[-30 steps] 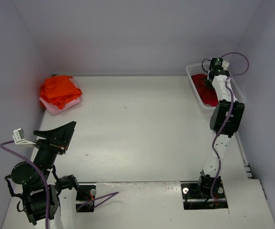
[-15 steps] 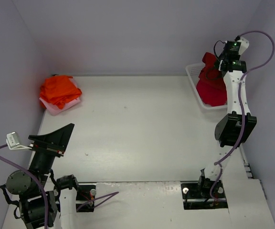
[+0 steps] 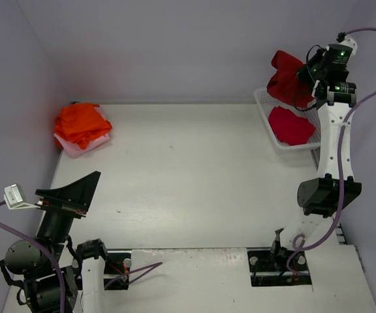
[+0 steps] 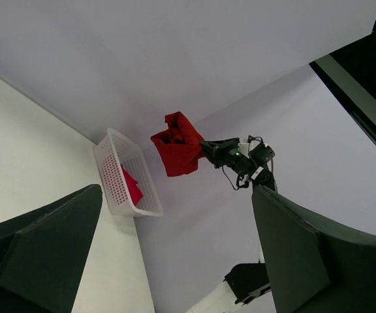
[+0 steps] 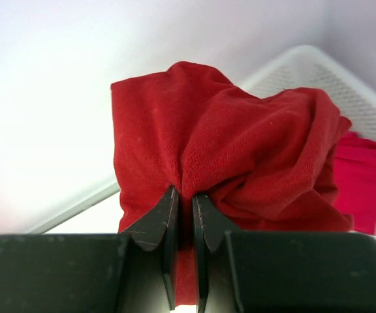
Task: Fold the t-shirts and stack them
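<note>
The right hand (image 5: 185, 193) was pinched nearly closed on a fold of the dark red t-shirt (image 5: 240, 156), its two black fingers (image 5: 155, 225) gripping a thin ridge of cloth between them. In the overhead view the shirt hung bunched in the air at the upper right of the frame, lifted clear above the white lattice basket (image 3: 264, 104), with the right arm stretched tall beside it. The cloth drooped in a loose bundle below the grip, and its lower edge did not appear to touch the basket, though that view did not make this certain.

Inside the basket lay a crimson t-shirt (image 3: 291, 125), crumpled flat against the floor of it. The basket itself sat on the bench (image 3: 194, 176) at its far right corner, close to the back wall (image 3: 175, 52).

At the upper left of the overhead view, in the far left corner of the bench, the orange t-shirts (image 3: 80, 122) lay in a folded heap on top of a pale pink t-shirt (image 3: 70, 149), whose edge showed beneath them.

The left hand (image 4: 176, 189) was spread wide and held nothing. It was raised at the lower left of the overhead frame, tilted up so that its own camera looked across at the hanging red shirt and the basket, well apart from every shirt.
</note>
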